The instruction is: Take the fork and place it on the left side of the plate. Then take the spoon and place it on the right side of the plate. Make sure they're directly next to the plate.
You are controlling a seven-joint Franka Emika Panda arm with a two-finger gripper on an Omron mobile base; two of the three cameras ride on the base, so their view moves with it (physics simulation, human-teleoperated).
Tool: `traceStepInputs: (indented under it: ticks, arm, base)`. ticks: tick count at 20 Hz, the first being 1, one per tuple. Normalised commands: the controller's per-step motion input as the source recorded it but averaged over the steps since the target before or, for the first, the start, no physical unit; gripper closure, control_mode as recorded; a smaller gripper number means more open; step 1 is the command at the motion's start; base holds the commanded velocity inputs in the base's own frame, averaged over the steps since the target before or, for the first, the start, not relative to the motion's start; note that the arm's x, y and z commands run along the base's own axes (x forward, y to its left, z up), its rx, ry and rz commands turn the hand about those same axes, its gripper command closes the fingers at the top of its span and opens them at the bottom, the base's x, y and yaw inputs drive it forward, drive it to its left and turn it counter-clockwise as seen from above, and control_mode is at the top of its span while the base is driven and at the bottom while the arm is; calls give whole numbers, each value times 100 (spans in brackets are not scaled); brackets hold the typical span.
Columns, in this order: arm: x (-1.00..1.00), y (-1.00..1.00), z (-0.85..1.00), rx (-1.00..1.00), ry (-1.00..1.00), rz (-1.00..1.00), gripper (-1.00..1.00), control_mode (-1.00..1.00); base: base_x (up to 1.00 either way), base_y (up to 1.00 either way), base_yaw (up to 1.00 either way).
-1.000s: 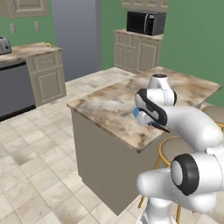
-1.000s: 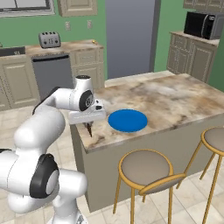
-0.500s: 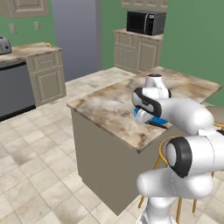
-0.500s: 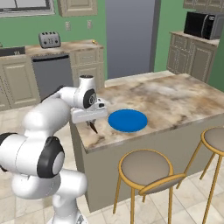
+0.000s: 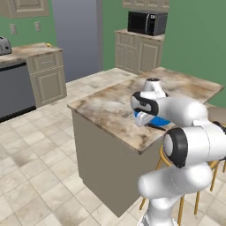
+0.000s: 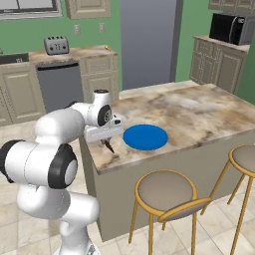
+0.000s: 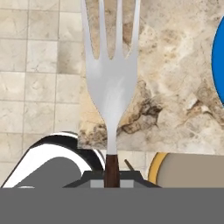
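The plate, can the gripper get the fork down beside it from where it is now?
Probably yes. The gripper, shut on the fork, hangs just left of the plate, and the bare counter between them leaves the way free.

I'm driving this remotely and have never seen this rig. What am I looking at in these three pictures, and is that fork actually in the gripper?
The machine is a white arm on a base that drives, in a rendered kitchen. Two pictures come from cameras on the base, behind the arm to its left and right; both look forward over the marble island. The third comes from a camera on the hand, looking along the gripper.

On the island lies a blue plate. The gripper is at the island's edge, beside the plate. Yes, it is shut on the fork: the hand view shows the handle clamped at the bottom and the tines pointing away over the countertop. Stools stand in front of the island.
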Motion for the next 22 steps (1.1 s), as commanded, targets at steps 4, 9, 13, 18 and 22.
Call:
traceStepInputs:
  ticks: [4,9,13,18,22]
  arm:
    - [37,0,-21,0,0,2,100,-100]
    - [31,0,-27,0,0,2,100,-100]
    - [23,0,-25,0,0,1,100,-100]
    - [28,0,-19,0,0,2,100,-100]
    - [23,0,-21,0,0,3,100,-100]
  base:
    - [0,0,0]
    - [0,0,0]
    - [0,0,0]
    - [0,0,0]
    - [0,0,0]
